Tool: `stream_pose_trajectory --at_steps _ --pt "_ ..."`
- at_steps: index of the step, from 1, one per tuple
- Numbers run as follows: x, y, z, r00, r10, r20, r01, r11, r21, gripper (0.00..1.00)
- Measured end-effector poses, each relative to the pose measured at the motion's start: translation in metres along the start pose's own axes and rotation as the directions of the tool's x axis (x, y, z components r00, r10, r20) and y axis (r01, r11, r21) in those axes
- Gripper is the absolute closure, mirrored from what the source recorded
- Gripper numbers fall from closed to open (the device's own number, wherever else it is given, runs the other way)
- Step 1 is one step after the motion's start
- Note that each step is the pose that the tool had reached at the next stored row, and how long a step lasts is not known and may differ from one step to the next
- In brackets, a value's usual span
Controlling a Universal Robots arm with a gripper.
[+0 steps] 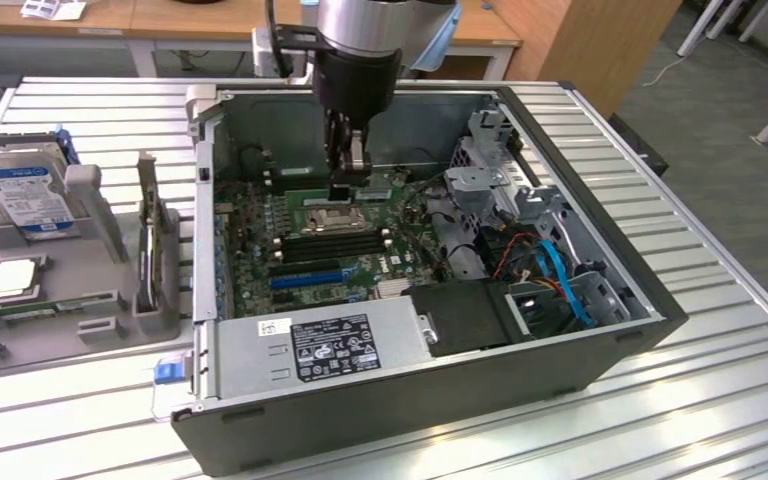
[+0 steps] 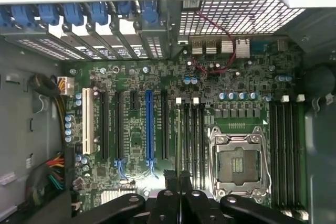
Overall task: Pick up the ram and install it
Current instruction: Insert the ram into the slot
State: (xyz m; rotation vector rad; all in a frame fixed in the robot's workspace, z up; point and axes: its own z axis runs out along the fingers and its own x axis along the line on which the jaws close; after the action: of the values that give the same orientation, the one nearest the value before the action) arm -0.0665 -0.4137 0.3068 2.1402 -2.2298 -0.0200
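Observation:
My gripper (image 1: 344, 188) reaches down into the open computer case (image 1: 424, 410), just above the motherboard (image 1: 244, 235) near the CPU socket (image 1: 331, 215). In the wrist view the fingers come together at the gripper (image 2: 178, 174), shut on the ram (image 2: 178, 140). The ram shows edge-on as a thin green line. It runs along the black memory slots (image 2: 195, 140) on their expansion-slot side, beside the CPU socket (image 2: 239, 163). I cannot tell whether it sits in a slot or hangs just over it.
A grey fixture tray (image 1: 51, 320) on the exterior view's left holds a silver hard drive (image 1: 21, 195) and a thin upright piece (image 1: 155, 255). Inside the case are the power supply (image 1: 317, 345), blue cables (image 1: 558, 275) and a drive cage (image 1: 491, 170).

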Motion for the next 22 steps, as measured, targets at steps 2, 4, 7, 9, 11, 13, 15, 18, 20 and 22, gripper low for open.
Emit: stream_pose_trajectory --at_steps 2,4,7,9,11,13,15,18,20,22 --pt "0.000 0.0000 0.0038 1.0000 0.000 -0.0008 0.000 1.0000 0.0001 0.88" --pt "0.000 0.0000 0.0074 1.0000 0.000 -0.0016 0.000 1.0000 0.0002 0.88" --pt "0.000 0.0000 0.0127 1.0000 0.000 -0.0030 0.000 1.0000 0.0003 0.88" --pt "0.000 0.0000 0.0165 1.0000 0.000 -0.0039 0.000 1.0000 0.0002 0.88" --pt "-0.001 0.0000 0.0201 1.0000 0.000 -0.0048 0.000 1.0000 0.0003 0.88" --pt "-0.001 0.0000 0.0237 1.0000 0.000 -0.0056 0.000 1.0000 0.0003 0.88" --pt "-0.001 0.0000 0.0274 1.0000 0.001 -0.0064 -0.001 1.0000 0.0003 0.88" --pt "-0.001 -0.0001 0.0329 1.0000 0.001 -0.0074 -0.001 1.0000 0.0004 0.88" --pt "-0.001 -0.0001 0.0364 1.0000 0.001 -0.0081 -0.001 1.0000 0.0004 0.88" --pt "-0.001 -0.0001 0.0402 1.0000 0.001 -0.0088 -0.001 1.0000 0.0005 0.88"
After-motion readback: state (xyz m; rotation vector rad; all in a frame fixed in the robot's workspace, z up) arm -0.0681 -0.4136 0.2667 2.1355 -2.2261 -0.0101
